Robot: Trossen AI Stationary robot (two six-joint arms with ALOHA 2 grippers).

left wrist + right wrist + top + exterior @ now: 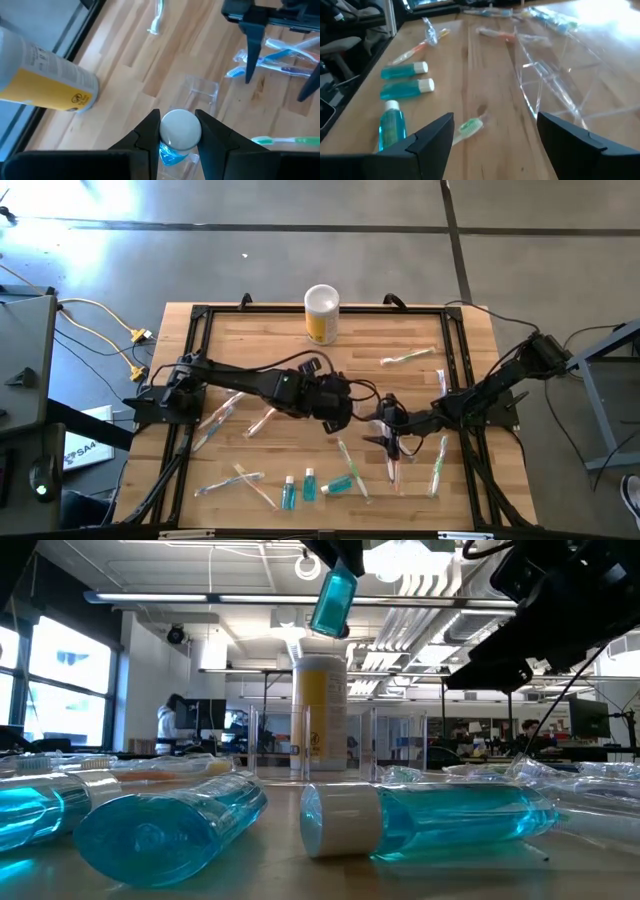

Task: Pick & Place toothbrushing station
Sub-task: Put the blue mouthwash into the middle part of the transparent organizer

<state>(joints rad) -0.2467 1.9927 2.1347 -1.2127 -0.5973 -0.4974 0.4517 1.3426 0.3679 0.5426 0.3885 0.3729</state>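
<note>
My left gripper (337, 406) is over the middle of the table, shut on a small teal tube (178, 131) with a white cap. Just beyond it, the clear plastic holder (202, 91) stands on the wood. My right gripper (495, 120) hangs open to the right of the holder (555, 80), with nothing between its fingers. Three more teal tubes (310, 485) lie near the front edge. Thin toothbrushes (408, 357) lie scattered flat on the table. My left gripper pinches the teal tube between its two fingers at the white-capped end (180, 127). The fingers slant downward, and the tube extends beyond them with the cap pointing back toward the wrist. The tube (333, 600) is lifted clear of the table and hangs tilted.
A tall yellow canister (321, 313) with a white top stands at the far middle of the table. A black frame (195, 340) runs round the table's edge. Wrapped toothbrushes (437, 465) lie right and left of the grippers. People are in the room behind.
</note>
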